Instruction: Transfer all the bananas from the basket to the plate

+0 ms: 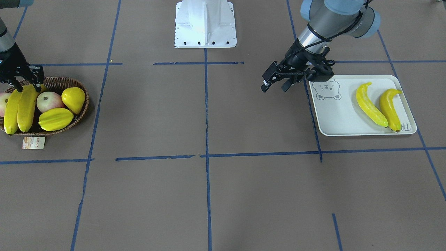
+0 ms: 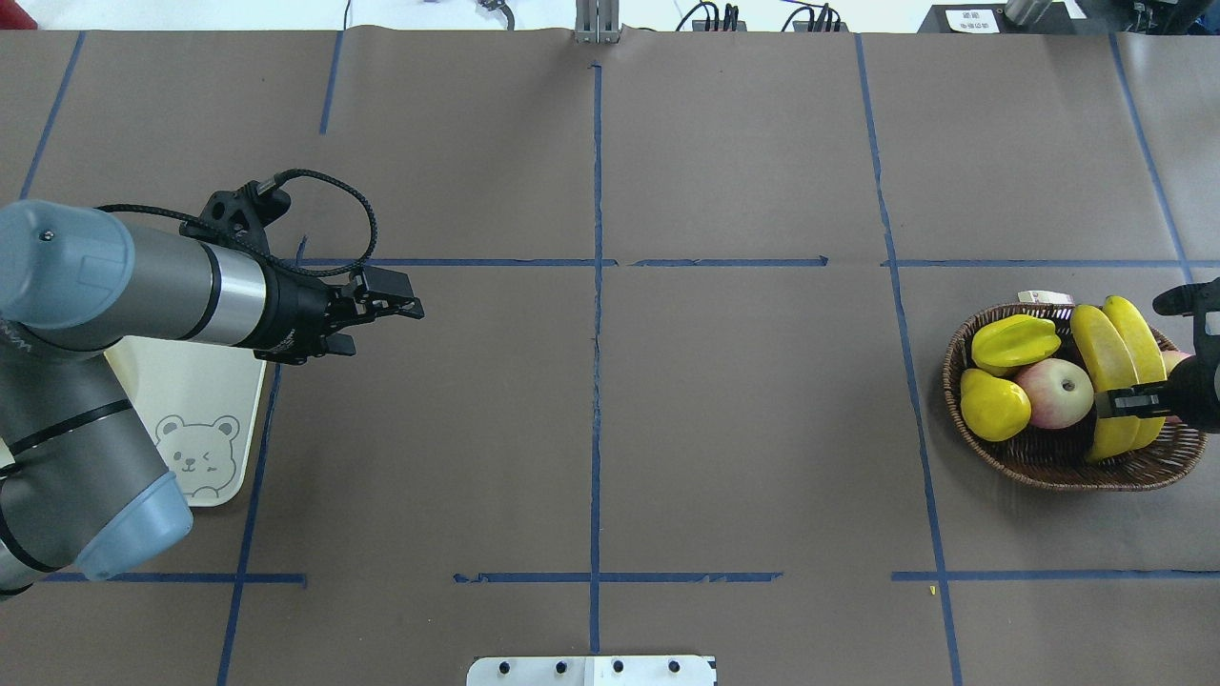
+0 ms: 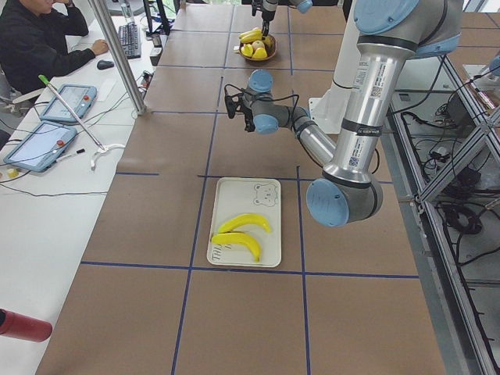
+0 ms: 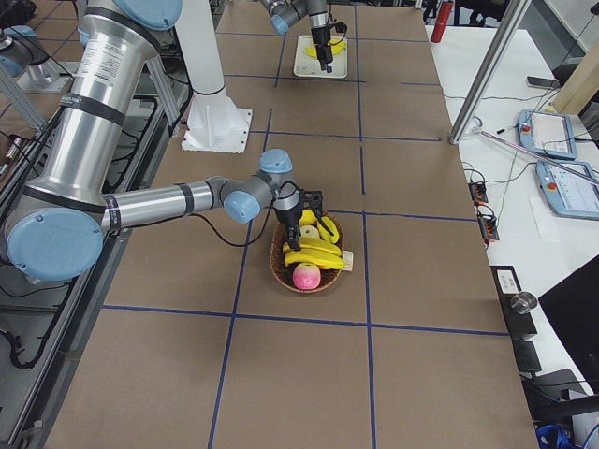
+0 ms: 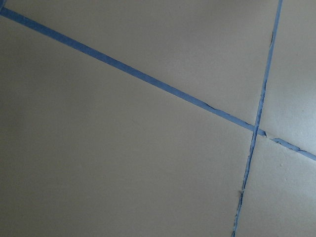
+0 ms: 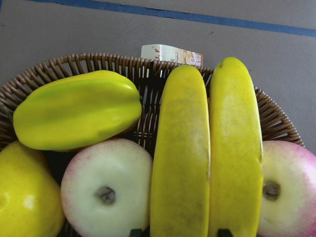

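Two bananas (image 1: 28, 106) (image 1: 12, 111) lie side by side in the wicker basket (image 1: 82, 91). They also show in the overhead view (image 2: 1106, 372) and the right wrist view (image 6: 180, 158) (image 6: 234, 148). My right gripper (image 1: 25, 85) (image 2: 1134, 400) is low over their near ends. It is open, with its fingertips (image 6: 136, 231) on either side of the left banana. Two more bananas (image 1: 371, 104) (image 1: 390, 109) lie on the white bear plate (image 1: 341, 118). My left gripper (image 1: 277, 84) (image 2: 396, 307) is open and empty, above the table beside the plate.
The basket also holds a starfruit (image 1: 55, 119), a yellow pear-shaped fruit (image 1: 74, 99) and two apples (image 1: 48, 101). Its paper tag (image 1: 33, 142) lies outside. The white robot base (image 1: 205, 24) stands mid-table. My left arm covers part of the plate (image 2: 214, 400). An operator (image 3: 39, 39) sits at the side desk.
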`<state>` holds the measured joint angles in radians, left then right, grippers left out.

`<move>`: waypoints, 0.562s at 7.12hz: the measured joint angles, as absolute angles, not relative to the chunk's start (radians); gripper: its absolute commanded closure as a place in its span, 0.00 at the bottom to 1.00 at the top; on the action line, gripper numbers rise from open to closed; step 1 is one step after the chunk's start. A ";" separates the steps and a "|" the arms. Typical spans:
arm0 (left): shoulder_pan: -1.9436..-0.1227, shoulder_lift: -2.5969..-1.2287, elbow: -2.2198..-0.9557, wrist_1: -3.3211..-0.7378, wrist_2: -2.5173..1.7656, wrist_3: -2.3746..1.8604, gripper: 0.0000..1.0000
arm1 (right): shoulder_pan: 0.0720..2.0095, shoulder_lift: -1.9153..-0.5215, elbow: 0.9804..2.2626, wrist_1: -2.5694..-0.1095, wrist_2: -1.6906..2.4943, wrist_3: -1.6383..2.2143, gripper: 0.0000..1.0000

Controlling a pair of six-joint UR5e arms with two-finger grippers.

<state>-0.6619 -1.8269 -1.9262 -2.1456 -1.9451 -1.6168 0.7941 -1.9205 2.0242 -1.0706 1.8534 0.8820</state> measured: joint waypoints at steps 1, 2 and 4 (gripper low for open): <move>-0.662 -1.827 -1.926 -2.145 -1.945 -1.617 0.01 | 0.799 -1.921 2.025 -1.071 1.855 0.874 0.99; -0.662 -1.826 -1.925 -2.145 -1.945 -1.617 0.01 | 0.809 -1.920 2.029 -1.071 1.861 0.865 1.00; -0.662 -1.827 -1.925 -2.145 -1.945 -1.617 0.01 | 0.880 -1.913 2.046 -1.065 1.937 0.855 1.00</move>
<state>-0.6625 -1.8268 -1.9252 -2.1445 -1.9451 -1.6168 0.8798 -1.9135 2.0462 -1.0647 1.9372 0.8551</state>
